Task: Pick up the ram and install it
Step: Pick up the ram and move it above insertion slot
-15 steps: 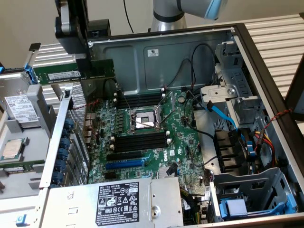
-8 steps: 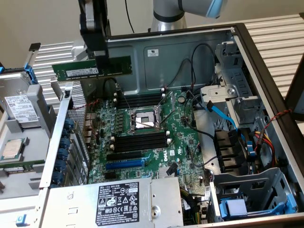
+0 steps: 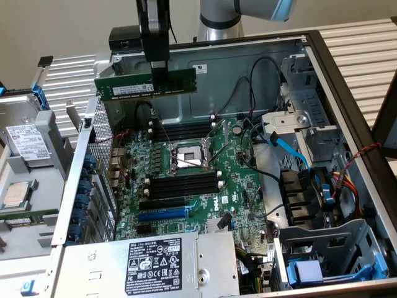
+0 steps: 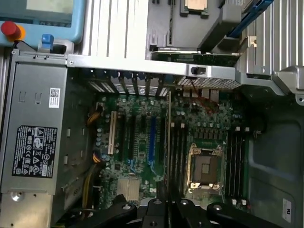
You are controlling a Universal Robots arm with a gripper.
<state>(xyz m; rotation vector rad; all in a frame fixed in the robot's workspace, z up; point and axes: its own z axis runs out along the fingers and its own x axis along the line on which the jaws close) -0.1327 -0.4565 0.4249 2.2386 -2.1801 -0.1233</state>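
My gripper [image 3: 160, 76] hangs above the open computer case and is shut on the ram [image 3: 127, 87], a long green stick with a white label. It grips the stick near the middle of its top edge and holds it level, well above the motherboard [image 3: 205, 198]. In the wrist view the ram [image 4: 168, 137] shows edge-on as a thin line running out from my gripper [image 4: 168, 204]. That line lies over the board beside the black memory slots [image 4: 179, 152] next to the CPU socket [image 4: 206, 166]. The memory slots [image 3: 183, 131] flank the socket [image 3: 186, 155] on both sides.
A blue expansion slot [image 3: 162, 214] lies near the grey power supply [image 3: 155, 261]. Cables and a drive cage [image 3: 310, 186] fill the case toward the exterior view's right. Outside the case, at that view's left, a drive [image 3: 28, 143] and a loose processor [image 3: 15, 194] rest on a tray.
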